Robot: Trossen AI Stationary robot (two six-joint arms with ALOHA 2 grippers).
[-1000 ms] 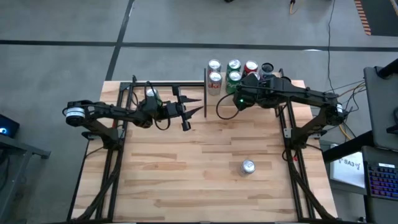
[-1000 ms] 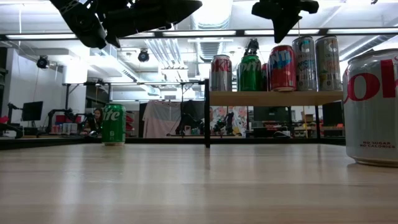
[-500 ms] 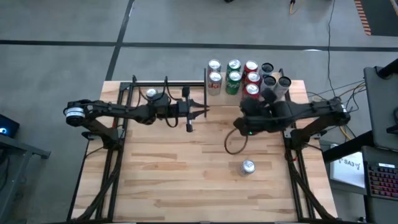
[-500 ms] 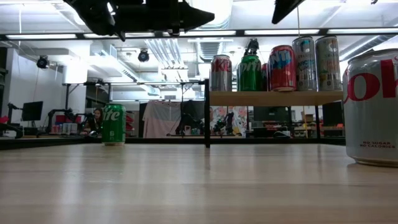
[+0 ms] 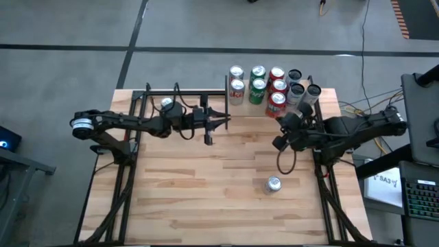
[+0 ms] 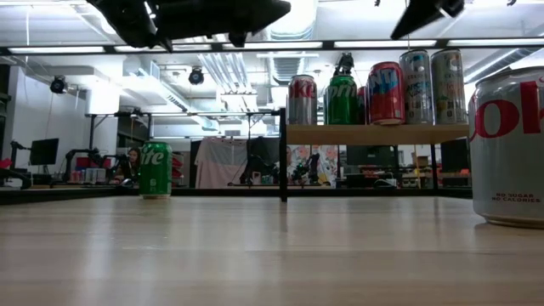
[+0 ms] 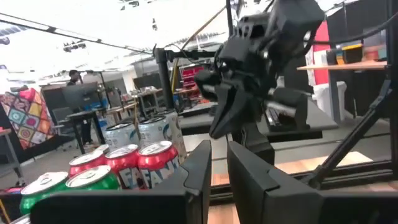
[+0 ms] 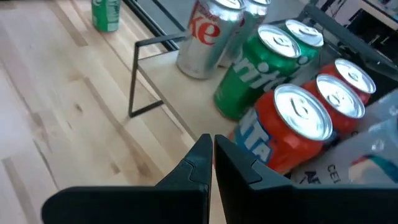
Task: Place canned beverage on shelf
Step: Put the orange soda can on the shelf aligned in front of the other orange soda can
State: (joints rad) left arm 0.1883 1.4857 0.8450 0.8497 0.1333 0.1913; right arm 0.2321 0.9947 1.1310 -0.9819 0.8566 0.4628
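Several cans stand upright on the shelf [image 6: 374,133] at the table's far middle-right. A silver-and-red can [image 5: 274,184] stands on its base on the tabletop toward the near right. At the far left a green can [image 5: 167,104] stands on its base. My left gripper [image 5: 223,119] hangs high over the table just left of the shelf's black post, pointing right, shut and empty. My right gripper [image 5: 282,125] hovers near the shelf's near edge, shut and empty, pointing at the orange can [image 8: 292,127].
The shelf's black posts [image 6: 283,153] rise at its left end, and a black rail [image 5: 185,91] runs along the far edge. Bare tabletop [image 5: 199,192] spreads across the near half. Beyond the table lies a room with desks and a seated person [image 6: 132,163].
My right gripper has drawn back from over the shelf's middle toward the table's near edge, turning, its fingers still shut. My left gripper has rolled level, its fingers have closed together, and it has edged slightly right. No can has moved.
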